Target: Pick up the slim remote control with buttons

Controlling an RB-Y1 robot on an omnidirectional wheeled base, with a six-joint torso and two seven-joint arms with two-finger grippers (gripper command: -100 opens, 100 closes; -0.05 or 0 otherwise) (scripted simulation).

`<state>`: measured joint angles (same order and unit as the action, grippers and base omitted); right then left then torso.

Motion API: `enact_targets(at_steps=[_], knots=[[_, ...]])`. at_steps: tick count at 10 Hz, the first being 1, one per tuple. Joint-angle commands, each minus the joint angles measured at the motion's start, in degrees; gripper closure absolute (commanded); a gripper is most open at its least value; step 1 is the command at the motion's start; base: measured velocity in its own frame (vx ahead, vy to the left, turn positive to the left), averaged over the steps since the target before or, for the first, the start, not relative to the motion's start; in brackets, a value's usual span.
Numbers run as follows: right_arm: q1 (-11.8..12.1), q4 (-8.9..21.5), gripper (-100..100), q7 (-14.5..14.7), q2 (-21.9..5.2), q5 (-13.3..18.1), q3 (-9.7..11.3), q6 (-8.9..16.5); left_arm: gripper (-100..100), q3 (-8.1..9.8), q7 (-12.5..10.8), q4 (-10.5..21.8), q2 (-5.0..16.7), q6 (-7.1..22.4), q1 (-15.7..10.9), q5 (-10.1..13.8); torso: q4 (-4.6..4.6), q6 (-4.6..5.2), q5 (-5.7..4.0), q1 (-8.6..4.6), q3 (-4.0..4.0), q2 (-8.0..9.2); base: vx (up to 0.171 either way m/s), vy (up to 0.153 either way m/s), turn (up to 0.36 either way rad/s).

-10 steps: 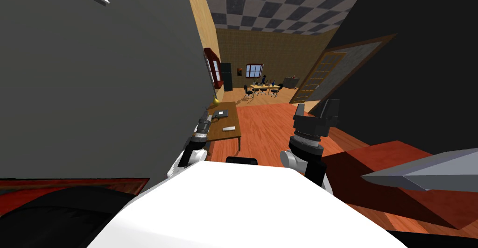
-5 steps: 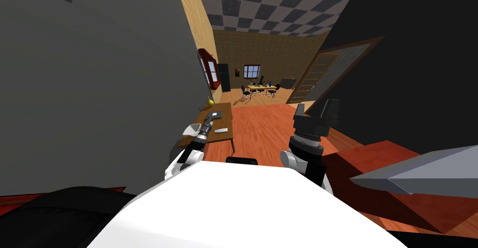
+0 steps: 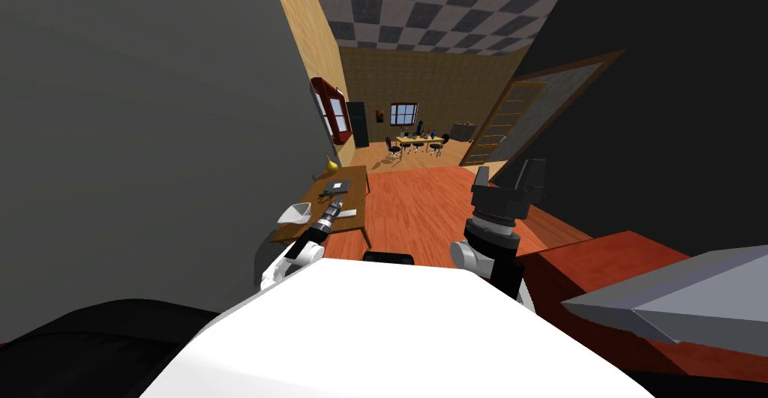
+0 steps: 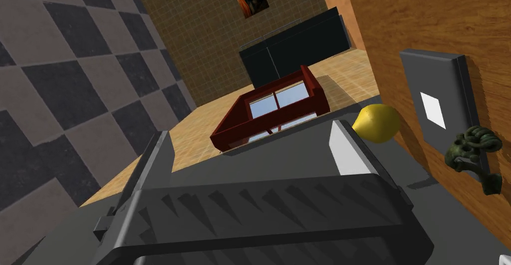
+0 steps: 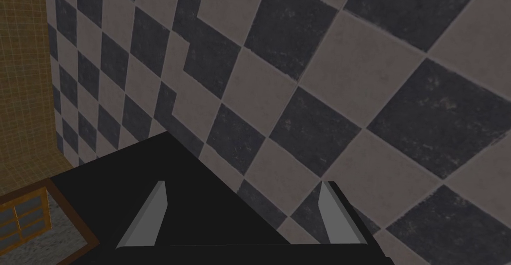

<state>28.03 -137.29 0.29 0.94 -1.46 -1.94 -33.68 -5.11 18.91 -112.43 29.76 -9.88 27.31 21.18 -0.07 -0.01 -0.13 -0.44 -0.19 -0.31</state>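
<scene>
Over wooden table (image 3: 354, 195) beside the grey wall, holds left gripper (image 3: 335, 205) above the top's near half, fingers (image 4: 349, 149) spread apart with nothing between them. Locates slim light remote control (image 3: 348, 213) lying flat on the table's near part, just beside that gripper on the side away from the wall; white bowl (image 3: 295, 212) at the table's near wall-side corner; dark flat box (image 4: 433, 97), green figurine (image 4: 474, 152) and yellow pear-shaped object (image 4: 379, 122) toward the table's far end. Keeps right gripper (image 3: 508, 176) raised well clear of the table, fingers (image 5: 339, 217) parted and empty.
</scene>
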Motion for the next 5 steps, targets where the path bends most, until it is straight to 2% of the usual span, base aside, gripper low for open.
enact_targets(at_steps=[1, 2, 3, 4, 5], knots=[[0.00, 0.00, 0, 0.00, 0.00, 0.00, 0.00, 0.00, -100, 0.01, 0.38, 2.86, 2.72, 2.86, -0.34, 2.79, 0.00, 0.00, 0.00, 0.00, 0.00, 0.00, 0.122, -0.136, 0.008], [0.00, 0.00, 0, 0.00, 0.00, 0.00, 0.00, 0.00, -100, 0.01, 0.38, 3.06, 2.72, 3.12, -0.34, 2.79, -0.02, -0.01, 0.00, -0.03, -0.05, -0.10, 0.094, -0.107, 0.016], [0.00, 0.00, 0, 0.00, 0.00, 0.00, 0.00, 0.00, -100, -0.17, 0.97, 5.34, 4.59, 5.70, -0.54, 5.11, -0.01, -0.01, 0.01, 0.06, -0.02, -0.03, 0.126, -0.099, 0.017], [0.01, 0.00, 0, 0.00, 0.00, 0.00, 0.00, 0.00, -100, -0.17, 0.97, 5.61, 4.59, 5.90, -0.54, 5.12, -0.02, -0.01, 0.02, 0.10, -0.06, -0.12, 0.097, -0.086, 0.018], [0.00, 0.00, 0, 0.00, 0.00, 0.00, 0.00, 0.00, -100, -0.38, 1.53, 7.74, 6.36, 8.75, -0.72, 7.48, -0.02, 0.00, 0.03, 0.16, -0.03, -0.05, 0.111, -0.099, 0.033]])
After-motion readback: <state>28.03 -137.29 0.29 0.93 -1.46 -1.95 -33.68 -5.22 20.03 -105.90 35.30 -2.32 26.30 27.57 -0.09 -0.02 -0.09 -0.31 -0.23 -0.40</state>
